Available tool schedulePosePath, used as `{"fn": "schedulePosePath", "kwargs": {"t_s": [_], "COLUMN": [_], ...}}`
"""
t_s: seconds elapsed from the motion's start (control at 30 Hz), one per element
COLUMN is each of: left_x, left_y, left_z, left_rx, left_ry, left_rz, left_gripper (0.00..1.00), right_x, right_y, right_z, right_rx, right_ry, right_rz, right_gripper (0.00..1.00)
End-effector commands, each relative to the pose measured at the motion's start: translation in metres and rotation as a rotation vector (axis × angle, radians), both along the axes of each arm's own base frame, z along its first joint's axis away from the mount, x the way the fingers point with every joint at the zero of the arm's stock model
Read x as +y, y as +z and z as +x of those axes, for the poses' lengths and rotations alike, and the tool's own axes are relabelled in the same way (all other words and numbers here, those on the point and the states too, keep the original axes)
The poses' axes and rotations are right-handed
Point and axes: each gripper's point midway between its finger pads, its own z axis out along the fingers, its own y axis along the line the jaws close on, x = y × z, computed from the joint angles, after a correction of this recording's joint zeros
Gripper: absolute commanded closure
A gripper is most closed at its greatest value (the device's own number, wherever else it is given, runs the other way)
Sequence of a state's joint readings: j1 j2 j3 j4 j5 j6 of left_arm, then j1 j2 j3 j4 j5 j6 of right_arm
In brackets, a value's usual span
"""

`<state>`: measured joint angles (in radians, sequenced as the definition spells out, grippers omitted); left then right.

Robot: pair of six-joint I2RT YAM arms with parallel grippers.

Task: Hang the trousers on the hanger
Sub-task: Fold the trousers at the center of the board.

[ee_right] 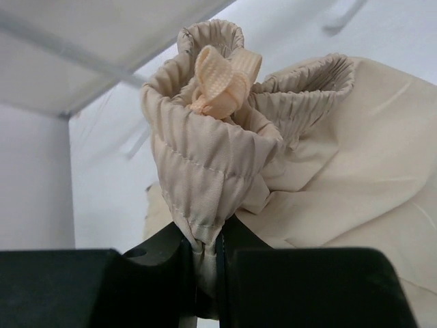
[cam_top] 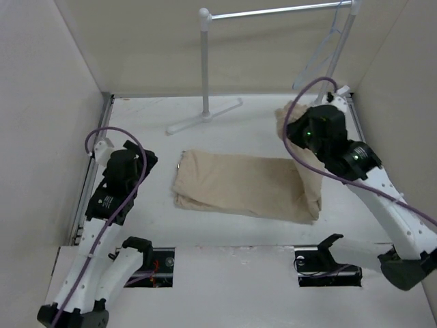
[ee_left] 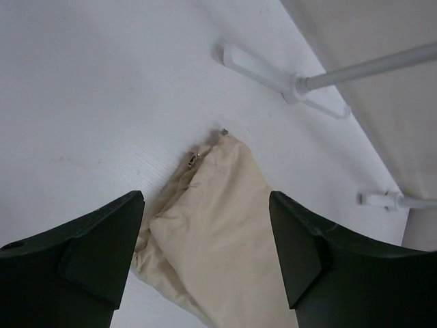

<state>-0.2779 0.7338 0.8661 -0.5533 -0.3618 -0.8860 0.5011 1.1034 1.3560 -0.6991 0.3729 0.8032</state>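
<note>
Surface [cam_top: 136, 130]: white, flat, bearing all items below.

Rack [cam_top: 205, 68]: white posts and 1 rail at the far side. It is not part of the task except as the support for the hanger.

Trousers [cam_top: 239, 184]: beige, folded into 1 long flat stack across the middle of the surface, with the right end raised off it. Judged light, soft and fully limp. The cloth has no stiffness, so any unsupported length will sag and swing. It looks smooth enough to slide on thin wire. Not fragile.

Hanger [cam_top: 321, 51]: thin pale wire, hooked on the right end of the rail, above the raised end of the trousers and not touching them. Judged springy and easily set swinging.

Left fingers [ee_left: 109, 239]: spread apart and grasping nothing, poised near the left end of the trousers.

Right fingers [ee_right: 176, 268]: clenched on the waistband [ee_right: 205, 143], which bunches upward out of the pinch.

Waistband finding: the gathered, stitched elastic gives the thickest bite on the garment and is the soundest place to hold. A single layer of leg cloth would slip. My left fingers would do best on the folded left end.

Drawstring [ee_right: 222, 72]: flat woven loop, loose. A snag risk on the wire.

Zip pull [ee_left: 190, 161]: small and metallic, at the left end. Not a place to grip.
</note>
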Motion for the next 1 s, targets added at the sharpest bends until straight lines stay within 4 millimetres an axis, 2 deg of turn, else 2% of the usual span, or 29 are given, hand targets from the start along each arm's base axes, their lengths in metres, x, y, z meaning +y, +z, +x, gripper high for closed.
{"fn": "schedulePosePath", "kwargs": {"t_s": [0.0,0.13,0.2,0.23,0.27,0.33,0.37,0.4,0.43,0.5,0.57,0.63,0.7,0.73,0.77,0.83,0.9,0.97], "left_x": [0.016,0.03,0.035,0.036,0.038,0.043,0.045,0.046,0.044,0.041,0.036,0.022,0.001,-0.014,-0.031,-0.075,-0.119,-0.154], "left_y": [-0.016,-0.02,-0.02,-0.02,-0.016,-0.012,-0.01,-0.009,-0.008,-0.008,-0.01,-0.014,-0.018,-0.02,-0.021,-0.028,-0.039,-0.055], "left_z": [-0.007,-0.005,-0.006,-0.007,-0.008,-0.009,-0.009,-0.009,-0.007,-0.003,0.003,0.012,0.022,0.029,0.035,0.045,0.055,0.065], "left_rx": [0.049,0.039,0.035,0.035,0.025,0.016,0.016,0.018,0.021,0.026,0.037,0.052,0.064,0.067,0.071,0.093,0.121,0.143], "left_ry": [0.003,0.041,0.06,0.067,0.076,0.093,0.102,0.103,0.095,0.081,0.064,0.016,-0.045,-0.086,-0.132,-0.247,-0.353,-0.425], "left_rz": [-0.029,-0.085,-0.091,-0.089,-0.085,-0.074,-0.068,-0.061,-0.056,-0.052,-0.055,-0.056,-0.04,-0.027,-0.013,0.014,0.034,0.047], "left_gripper": [0.27,0.27,0.27,0.27,0.27,0.27,0.27,0.27,0.27,0.27,0.28,0.31,0.34,0.36,0.38,0.39,0.39,0.39], "right_x": [0.056,0.164,0.223,0.252,0.273,0.316,0.324,0.326,0.324,0.307,0.275,0.241,0.203,0.19,0.168,0.139,0.111,0.089], "right_y": [0.027,0.01,-0.015,-0.031,-0.043,-0.08,-0.093,-0.101,-0.104,-0.101,-0.093,-0.094,-0.109,-0.117,-0.13,-0.151,-0.172,-0.192], "right_z": [0.006,0.002,-0.004,-0.014,-0.024,-0.05,-0.061,-0.069,-0.073,-0.078,-0.073,-0.074,-0.079,-0.081,-0.084,-0.089,-0.093,-0.095], "right_rx": [-0.048,0.005,0.051,0.082,0.105,0.164,0.193,0.213,0.22,0.219,0.198,0.194,0.221,0.238,0.262,0.295,0.337,0.36], "right_ry": [0.017,0.185,0.276,0.33,0.374,0.467,0.491,0.504,0.51,0.515,0.5,0.481,0.461,0.45,0.428,0.394,0.363,0.324], "right_rz": [0.036,0.011,-0.023,-0.037,-0.048,-0.099,-0.127,-0.148,-0.158,-0.161,-0.139,-0.106,-0.092,-0.089,-0.081,-0.071,-0.054,-0.019], "right_gripper": [0.84,0.83,0.8,0.77,0.72,0.49,0.37,0.3,0.26,0.24,0.24,0.27,0.39,0.48,0.65,0.8,0.85,0.86]}}
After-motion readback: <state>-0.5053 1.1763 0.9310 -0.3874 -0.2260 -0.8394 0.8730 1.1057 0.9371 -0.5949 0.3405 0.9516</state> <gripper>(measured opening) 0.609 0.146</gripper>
